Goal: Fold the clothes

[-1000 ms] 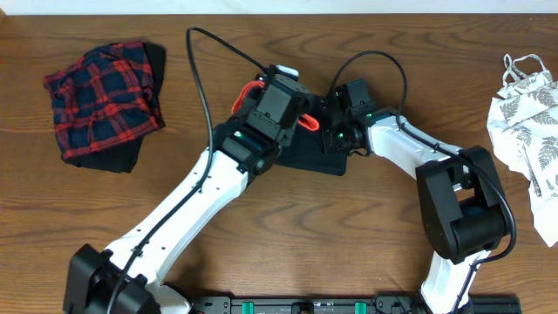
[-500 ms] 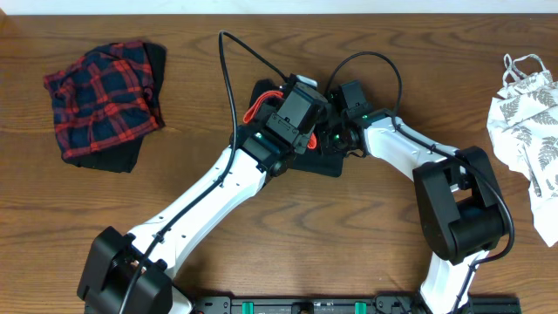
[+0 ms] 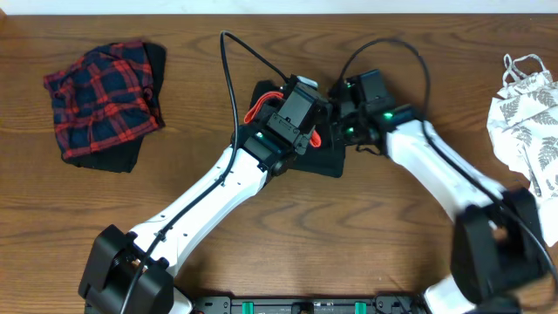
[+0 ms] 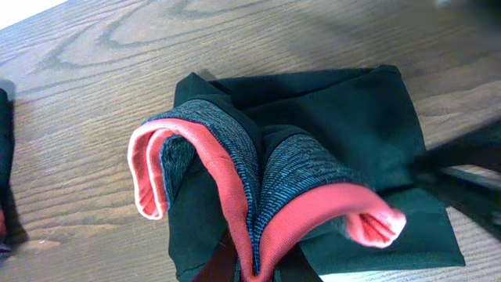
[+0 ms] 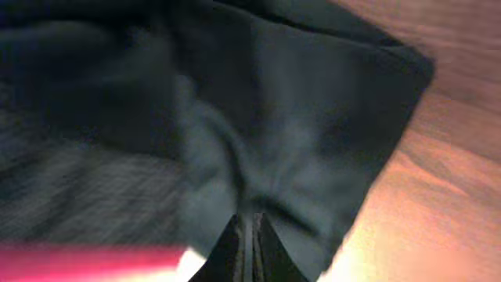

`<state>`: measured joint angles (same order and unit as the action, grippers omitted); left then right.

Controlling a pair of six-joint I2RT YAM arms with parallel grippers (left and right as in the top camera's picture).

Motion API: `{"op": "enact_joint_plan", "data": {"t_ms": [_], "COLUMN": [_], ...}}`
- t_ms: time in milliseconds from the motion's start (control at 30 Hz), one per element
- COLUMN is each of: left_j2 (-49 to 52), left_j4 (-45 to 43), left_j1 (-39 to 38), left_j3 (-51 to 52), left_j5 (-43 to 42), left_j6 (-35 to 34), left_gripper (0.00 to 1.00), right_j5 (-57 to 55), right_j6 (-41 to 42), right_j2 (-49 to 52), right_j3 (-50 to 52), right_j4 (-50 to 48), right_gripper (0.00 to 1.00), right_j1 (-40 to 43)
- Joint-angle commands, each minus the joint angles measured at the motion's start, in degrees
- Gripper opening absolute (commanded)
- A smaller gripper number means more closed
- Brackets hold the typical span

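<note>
Left fingers [image 4: 223, 265] pinch the black leggings [image 4: 352, 117] by their grey-and-coral waistband [image 4: 235, 168] above the wooden counter [image 4: 94, 94]. Right fingers [image 5: 239, 249] are pressed together, tips above the leggings.

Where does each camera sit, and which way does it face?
Overhead: above the table, facing straight down; both arms, plaid piece, leaf-print top.
Left wrist: on left arm, facing down at black leggings' coral waistband; left gripper barely visible.
Right wrist: on right arm, blurred close-up of leggings; right gripper shut.
Shared: all see the leggings.
</note>
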<state>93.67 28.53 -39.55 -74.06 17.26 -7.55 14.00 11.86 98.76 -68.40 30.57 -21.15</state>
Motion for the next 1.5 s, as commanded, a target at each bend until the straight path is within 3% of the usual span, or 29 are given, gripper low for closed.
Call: {"op": "enact_joint_plan", "data": {"t_ms": [0,100,300,800,1467], "left_j2": [0.8,0.8,0.8,0.8,0.8], "left_j4": [0.1,0.1,0.0,0.0,0.1], "left_j1": [-0.1,-0.1,-0.1,-0.1,-3.1], "left_j3": [-1.8,-1.8,-1.8,-1.8,-1.8], "left_j5": [0.1,0.1,0.1,0.1,-0.3], "left_j6": [-0.7,-0.7,-0.7,-0.7,-1.0], "left_gripper": [0.06,0.06,0.06,0.06,0.06], "right_j5": [5.4,11.4,11.4,11.0,0.1], "right_j6": [-1.2,-0.3,0.3,20.4,24.5], "right_j2": [-3.6,-3.9,-3.6,-3.5,-2.2], "right_j3": [-0.1,0.0,0.0,8.4,10.2], "right_j4": [3.8,9.7,12.7,-3.6,-12.6], "right_gripper": [0.02,0.01,0.01,0.01,0.01], "right_j1": [-0.3,-0.9,-2.3,-3.3,-3.3]}}
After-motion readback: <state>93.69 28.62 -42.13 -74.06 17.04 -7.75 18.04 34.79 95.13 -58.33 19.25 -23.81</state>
